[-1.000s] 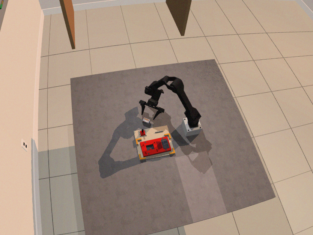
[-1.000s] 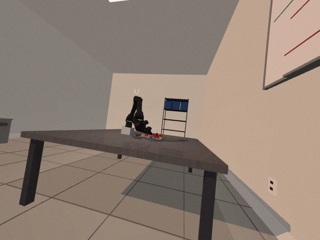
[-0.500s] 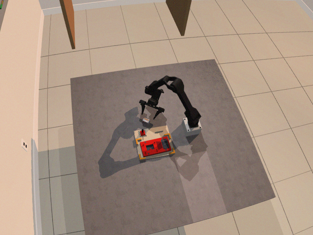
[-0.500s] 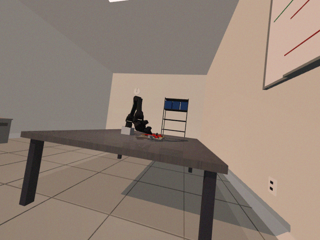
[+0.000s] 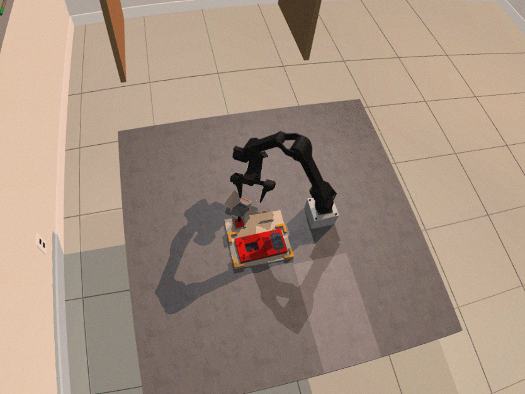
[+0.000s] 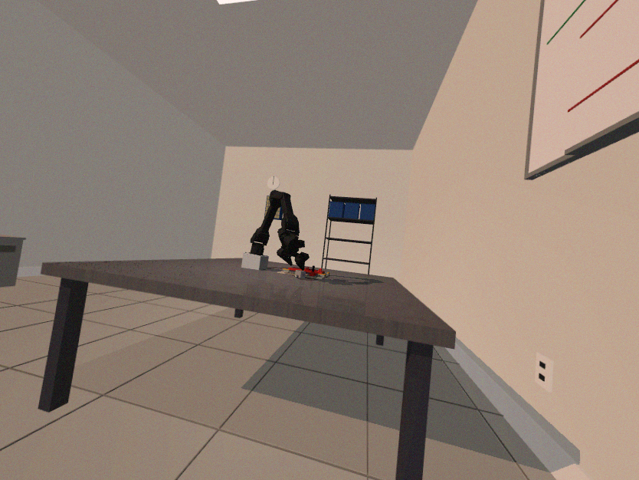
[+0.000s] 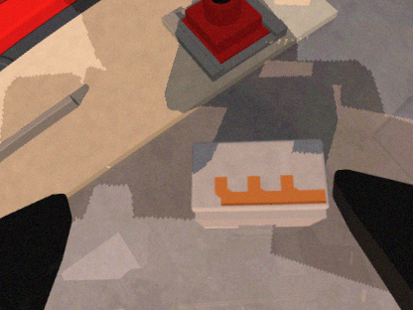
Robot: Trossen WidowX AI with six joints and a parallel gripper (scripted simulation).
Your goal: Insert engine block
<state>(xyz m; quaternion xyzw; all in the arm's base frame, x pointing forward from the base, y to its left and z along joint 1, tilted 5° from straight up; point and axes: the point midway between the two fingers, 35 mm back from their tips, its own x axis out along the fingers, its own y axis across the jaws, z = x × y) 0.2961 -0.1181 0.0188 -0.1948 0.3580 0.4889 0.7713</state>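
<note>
The engine block [image 5: 244, 202] [image 7: 260, 190] is a light grey block with an orange comb-shaped mark on top. It lies on the table just outside the beige board [image 5: 271, 217] [image 7: 133, 101]. My gripper [image 5: 250, 196] [image 7: 205, 195] [image 6: 299, 258] is open and empty. It hangs above the block, one finger on each side, without touching it. The red car body [image 5: 264, 250] [image 6: 309, 271] sits on the board, with a dark opening [image 5: 254, 244] in its top.
A red knob with a black post [image 5: 240, 223] [image 7: 225, 22] stands on the board's corner nearest the block. A thin grey bar [image 5: 265, 221] [image 7: 40, 123] lies on the board. The arm's white base [image 5: 320, 214] [image 6: 254, 261] stands right of the board on the dark table [image 5: 169, 318] [image 6: 206, 289].
</note>
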